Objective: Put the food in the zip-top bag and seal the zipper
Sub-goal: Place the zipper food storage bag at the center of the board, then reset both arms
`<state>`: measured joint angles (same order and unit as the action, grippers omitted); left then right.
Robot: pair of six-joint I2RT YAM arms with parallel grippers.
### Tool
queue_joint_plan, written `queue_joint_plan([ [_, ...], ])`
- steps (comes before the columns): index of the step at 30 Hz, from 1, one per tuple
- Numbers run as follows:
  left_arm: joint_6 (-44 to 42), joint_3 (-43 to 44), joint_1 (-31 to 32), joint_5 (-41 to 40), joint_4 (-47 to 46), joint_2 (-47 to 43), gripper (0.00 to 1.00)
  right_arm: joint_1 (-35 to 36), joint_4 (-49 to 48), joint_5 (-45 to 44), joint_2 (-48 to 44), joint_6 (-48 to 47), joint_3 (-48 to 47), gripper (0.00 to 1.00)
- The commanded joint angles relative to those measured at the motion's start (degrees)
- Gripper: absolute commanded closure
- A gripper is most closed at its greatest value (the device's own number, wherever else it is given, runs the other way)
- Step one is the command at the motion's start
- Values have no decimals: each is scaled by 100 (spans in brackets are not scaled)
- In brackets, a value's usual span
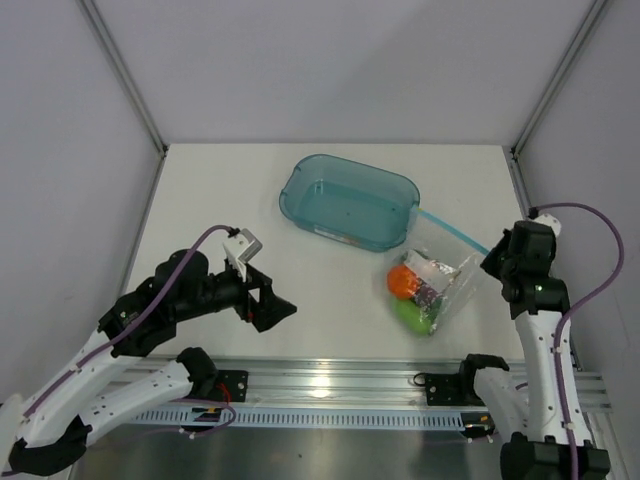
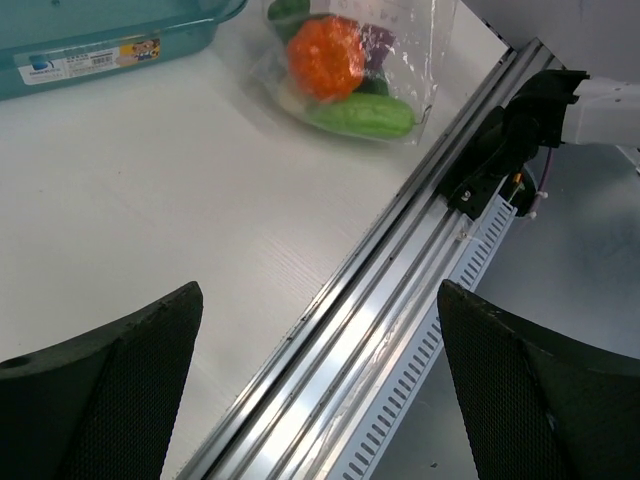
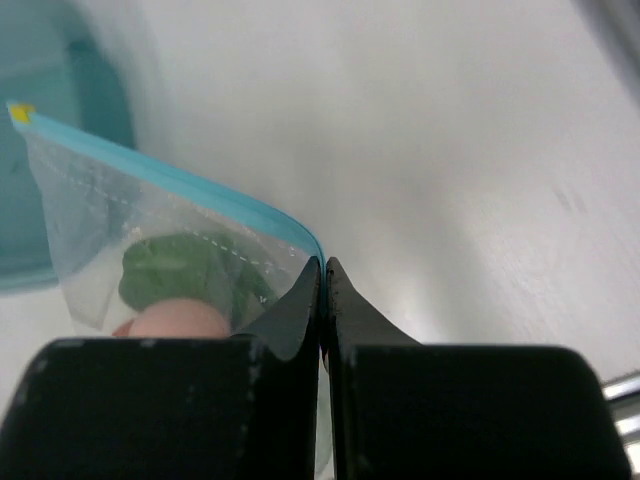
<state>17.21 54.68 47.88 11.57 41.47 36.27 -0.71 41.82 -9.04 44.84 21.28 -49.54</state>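
Clear zip-top bag (image 1: 440, 280), teal zipper (image 3: 180, 185)

Left jaws apart, right jaws clamped

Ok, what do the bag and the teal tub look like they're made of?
The zip-top bag looks like thin, soft, clear plastic film: it crinkles and glints, and the food shows through. Its zipper seems to be a stiffer, light teal plastic strip. The tub looks like rigid, translucent teal plastic with a glossy finish, and it holds a smooth moulded shape.
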Motion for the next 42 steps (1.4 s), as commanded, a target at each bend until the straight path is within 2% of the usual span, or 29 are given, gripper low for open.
queue_joint_plan([
  [1, -201, -185, 2, 179, -271, -138, 0, -1016, -200, 100, 50, 175, 58, 100],
  [2, -201, -264, 2, 196, -280, -190, 0, -1576, -349, 426, 173, 210, 128, 100],
  [6, -131, -440, 2, 275, -359, -296, 0, -2642, -596, 798, 507, 587, 208, 100],
  [10, 19, -598, 2, 433, -517, -410, 0, -3215, -1026, 755, 912, 1097, 269, 100],
  [13, 98, -704, 2, 556, -596, -428, 0, -3619, -1220, 1130, 1228, 1352, 252, 98],
  [14, 116, -739, 2, 609, -631, -437, 1, -3620, -1264, 1158, 1272, 1405, 226, 85],
  [16, 177, -792, 11, 644, -667, -463, 1, -3603, -1361, 1368, 1387, 1440, 182, 70],
  [17, 186, -827, 2, 653, -684, -498, 1, -3568, -1335, 1378, 1396, 1484, 147, 52],
  [19, 256, -888, 2, 653, -728, -542, 0, -3437, -1308, 1256, 1352, 1441, 102, 35],
  [20, 274, -897, 2, 636, -728, -551, 1, -3253, -1247, 1160, 1343, 1354, 59, 20],
  [21, 309, -941, 2, 618, -737, -560, 1, -3138, -1151, 1046, 1361, 1327, -72, 14],
  [22, 335, -950, 2, 592, -737, -560, 1, -3024, -985, 905, 1343, 1257, -160, 1],
  [26, 423, -976, 2, 513, -720, -586, 0, -2365, -527, 184, 1107, 1089, -591, 1],
  [30, 546, -968, 11, 460, -711, -586, 0, -1251, -114, -317, 781, 1098, -961, 1],
  [34, 774, -1055, 11, 381, -711, -516, 1, -555, 554, -1395, 579, 1658, -1145, 1],
  [38, 1047, -1265, 11, 503, -903, -585, 1, -544, 1345, -2137, 728, 1784, -1636, 1],
  [42, 1371, -1590, 2, 609, -1123, -841, 0, -535, 1636, -1971, 825, 1538, -1901, 1],
])
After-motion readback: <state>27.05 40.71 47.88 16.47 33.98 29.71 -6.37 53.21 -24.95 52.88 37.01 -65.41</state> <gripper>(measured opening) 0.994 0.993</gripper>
